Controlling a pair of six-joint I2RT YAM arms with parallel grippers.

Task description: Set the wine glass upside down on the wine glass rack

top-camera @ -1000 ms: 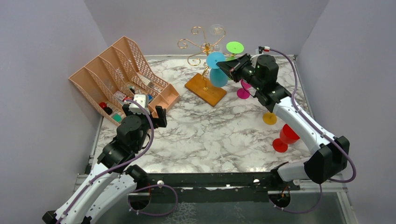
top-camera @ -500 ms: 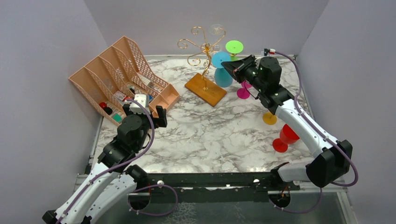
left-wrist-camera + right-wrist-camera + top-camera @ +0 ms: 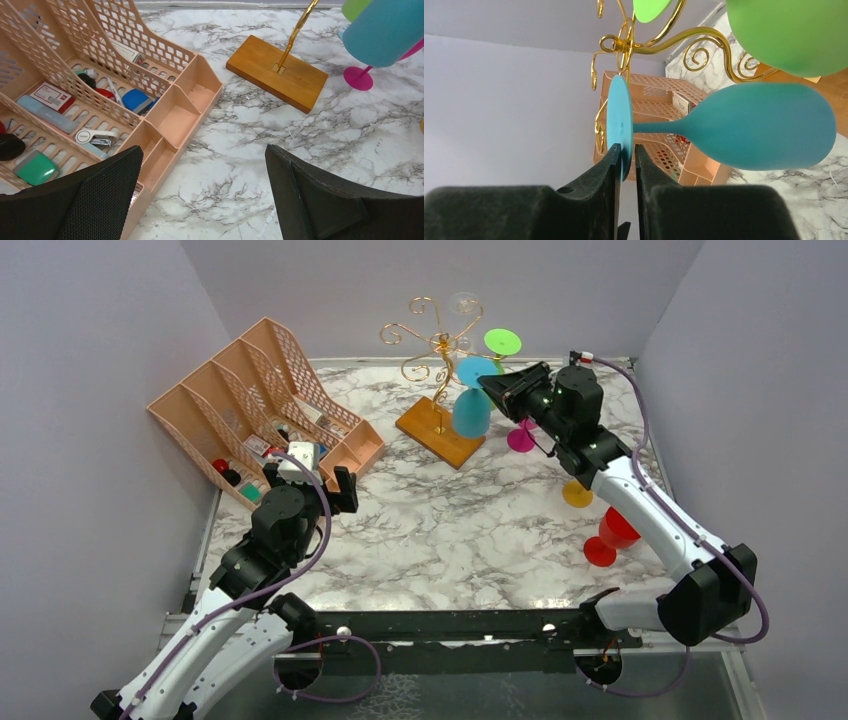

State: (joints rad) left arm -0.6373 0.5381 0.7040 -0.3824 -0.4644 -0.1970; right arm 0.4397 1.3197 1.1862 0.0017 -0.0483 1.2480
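On the right wrist view, my right gripper (image 3: 626, 150) has its jaws narrow on either side of the foot of the teal wine glass (image 3: 764, 127); I can't tell whether they pinch it. The glass hangs bowl-down at the gold wine glass rack (image 3: 432, 340), and I can't make out its seat on the scrolls. The green glass (image 3: 794, 30) is cropped. My left gripper (image 3: 202, 150) gapes wide, holding nothing. Labels in the peach organiser (image 3: 172, 120) are unreadable.

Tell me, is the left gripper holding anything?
No, the left gripper is wide open, with the marble table and the edge of the peach organiser showing between its fingers.
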